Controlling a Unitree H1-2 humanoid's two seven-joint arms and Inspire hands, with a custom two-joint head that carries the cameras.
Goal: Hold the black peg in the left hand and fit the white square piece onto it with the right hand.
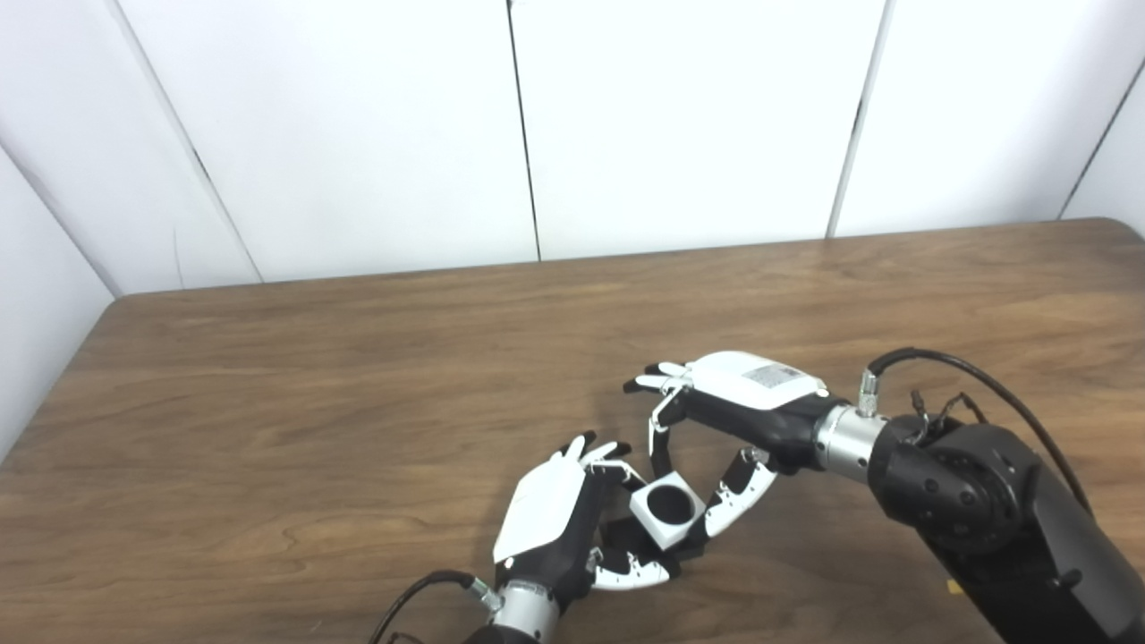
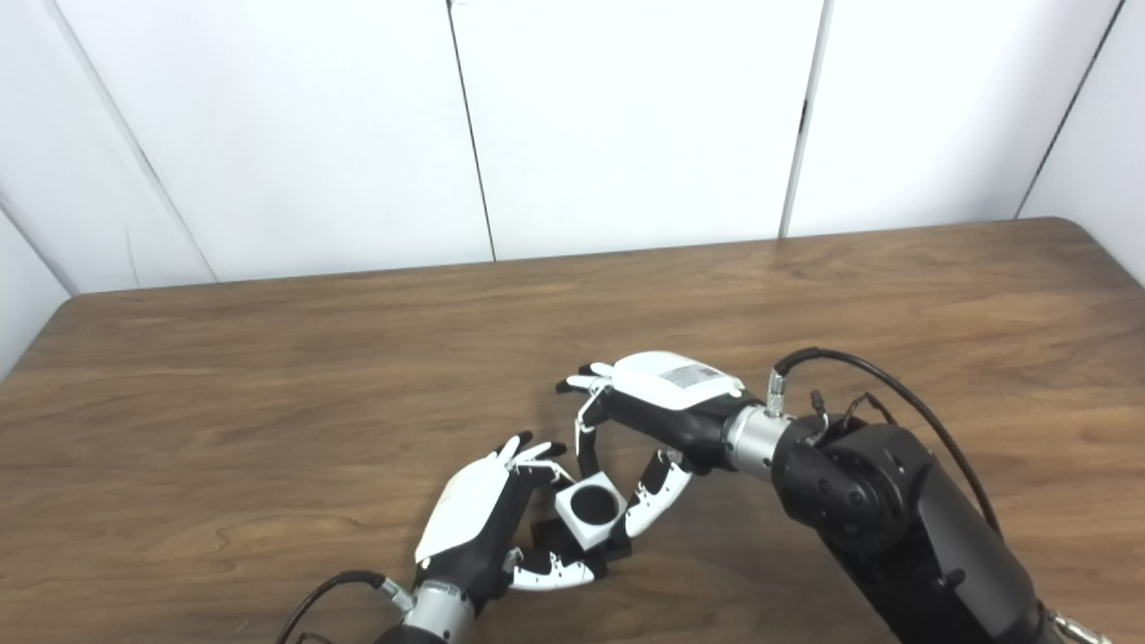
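The white square piece (image 1: 651, 528) has a round hole that shows black on top. It sits low over the table between my two hands. A black part of the peg (image 1: 619, 538) shows just below and left of it, inside my left hand (image 1: 547, 514), whose fingers curl around it from below. My right hand (image 1: 742, 398) reaches in from the right, with its thumb on the piece's right side and its fingers (image 1: 660, 443) at the far side. I cannot tell how deep the peg sits in the hole. The piece also shows in the right eye view (image 2: 577, 529).
The brown wooden table (image 1: 358, 402) runs back to white wall panels. Its left edge and rounded back corners are in view. A black cable loops over my right forearm (image 1: 975, 501).
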